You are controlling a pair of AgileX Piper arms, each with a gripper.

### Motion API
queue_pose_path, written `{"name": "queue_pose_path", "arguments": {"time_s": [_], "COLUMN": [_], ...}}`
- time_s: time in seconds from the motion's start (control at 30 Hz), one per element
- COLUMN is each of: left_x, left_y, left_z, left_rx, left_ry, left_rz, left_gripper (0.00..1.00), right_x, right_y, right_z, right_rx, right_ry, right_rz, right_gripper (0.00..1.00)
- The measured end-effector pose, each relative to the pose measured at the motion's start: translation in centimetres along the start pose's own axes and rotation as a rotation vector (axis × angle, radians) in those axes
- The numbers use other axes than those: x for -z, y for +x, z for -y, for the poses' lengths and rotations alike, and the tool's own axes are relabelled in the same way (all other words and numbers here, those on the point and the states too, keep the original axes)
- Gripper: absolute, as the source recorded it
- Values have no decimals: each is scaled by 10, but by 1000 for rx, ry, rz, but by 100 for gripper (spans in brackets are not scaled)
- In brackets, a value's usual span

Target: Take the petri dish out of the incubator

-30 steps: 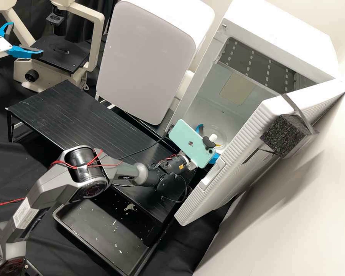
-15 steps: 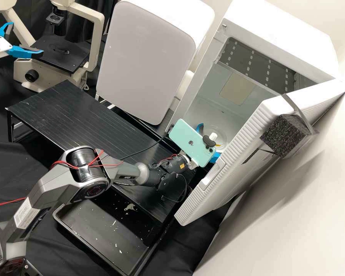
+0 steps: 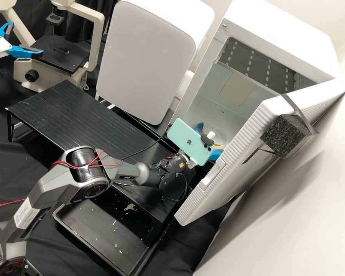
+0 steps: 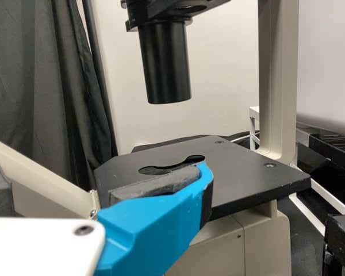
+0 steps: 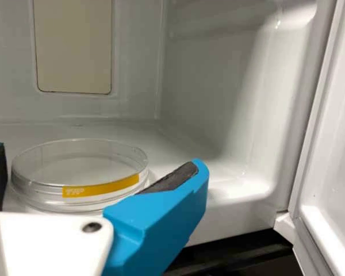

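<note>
Right gripper right of centre in the high view, at the mouth of the white incubator; petri dish flat on the incubator floor, yellow label on its side. Likeliest trouble, I judge: a clear, two-part dish, so pads closing too high could lift the lid and leave the base behind. An off-centre close might shove the dish across the smooth floor, one pad meeting the wall first. Too hard a squeeze could make it spring out or crack. On the way out, the ribbed door, lower right of frame, stands close to one blue finger — a sideways swing might knock it. Fingers: spread wide, a dark pad on either side of the dish, gap visible between pad and rim; nothing gripped, no contact that I can make out. Left gripper, upper left of frame by the microscope: well parted too, nothing between its tips. Next, by my reading — centre on the dish, set the pads low, close gently.
</note>
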Motion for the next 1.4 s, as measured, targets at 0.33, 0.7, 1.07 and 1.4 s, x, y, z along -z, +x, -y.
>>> {"name": "queue_pose_path", "arguments": {"time_s": [0.33,0.7,1.07,1.4], "left_x": [0,0,0,0], "left_y": [0,0,0,0], "left_z": [0,0,0,0], "left_rx": [0,0,0,0], "left_ry": [0,0,0,0], "left_rz": [0,0,0,0], "left_gripper": [100,100,100,100], "right_x": [0,2,2,-1], "right_y": [0,1,1,-1], "right_z": [0,-1,-1,4], "right_rx": [2,7,8,23], "right_ry": [3,5,21,35], "right_rz": [-1,-11,-9,-2], "right_gripper": [0,0,0,0]}}
